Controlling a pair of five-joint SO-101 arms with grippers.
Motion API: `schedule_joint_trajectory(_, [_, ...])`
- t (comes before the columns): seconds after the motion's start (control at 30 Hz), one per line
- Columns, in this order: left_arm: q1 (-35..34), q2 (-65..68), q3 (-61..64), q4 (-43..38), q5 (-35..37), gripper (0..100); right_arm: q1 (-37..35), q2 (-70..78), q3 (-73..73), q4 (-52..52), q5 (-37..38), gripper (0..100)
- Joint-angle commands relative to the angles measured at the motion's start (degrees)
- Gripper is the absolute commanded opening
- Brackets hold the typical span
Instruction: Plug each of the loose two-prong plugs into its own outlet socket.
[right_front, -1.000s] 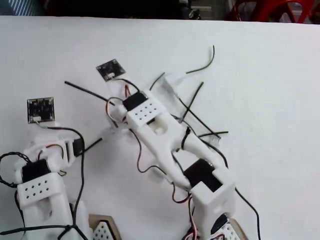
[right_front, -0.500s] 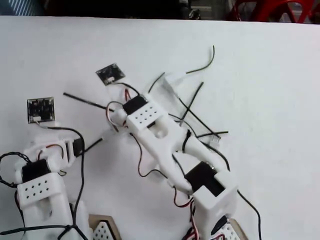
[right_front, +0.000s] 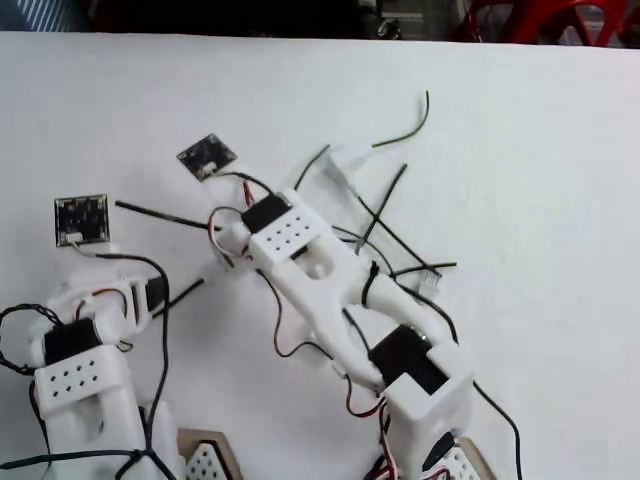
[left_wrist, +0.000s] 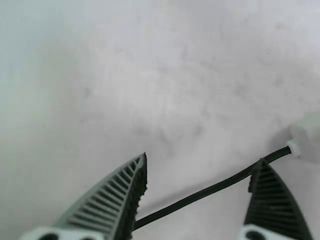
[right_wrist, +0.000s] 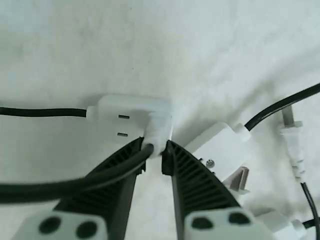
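Note:
A white outlet socket (right_wrist: 127, 116) with two slots lies flat on the table, and a black cable leaves its end. My right gripper (right_wrist: 154, 150) is shut on a small white plug (right_wrist: 159, 131). The plug rests against the socket just beside the slots, and its prongs are hidden. Its black cord (right_wrist: 75, 187) trails back over one finger. Close by lie another white socket body (right_wrist: 220, 142) and a loose two-prong plug (right_wrist: 292, 137). My left gripper (left_wrist: 197, 172) hangs open over bare table. A black cord (left_wrist: 200, 192) with a white end (left_wrist: 296, 147) crosses between its fingers.
In the high view the right arm (right_front: 300, 250) stretches to the centre left and the left arm (right_front: 90, 310) sits at the front left. Loose black cords (right_front: 385, 200) and a white plug (right_front: 430, 280) lie right of the right arm. The table's far edge (right_front: 320, 35) borders a dark background.
The right arm has shifted slightly left with the plug. The straight black cable ahead of it has shifted left too. The left arm has stayed still.

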Motion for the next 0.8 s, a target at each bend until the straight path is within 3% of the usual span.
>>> schedule_joint_trajectory(0.0, [-0.57,-1.54,0.0,-0.88,0.0,32,1.71,2.68,1.67,-0.84,2.73,1.6])
schedule_joint_trajectory(0.4, [-0.57,-1.54,0.0,-0.88,-0.09,32,-1.27,-0.48,6.77,-1.1,3.6,1.6])
schedule_joint_trajectory(0.77, [-2.15,-1.54,0.0,-0.88,-0.09,32,-1.27,-6.29,15.12,-7.43,3.52,1.6])
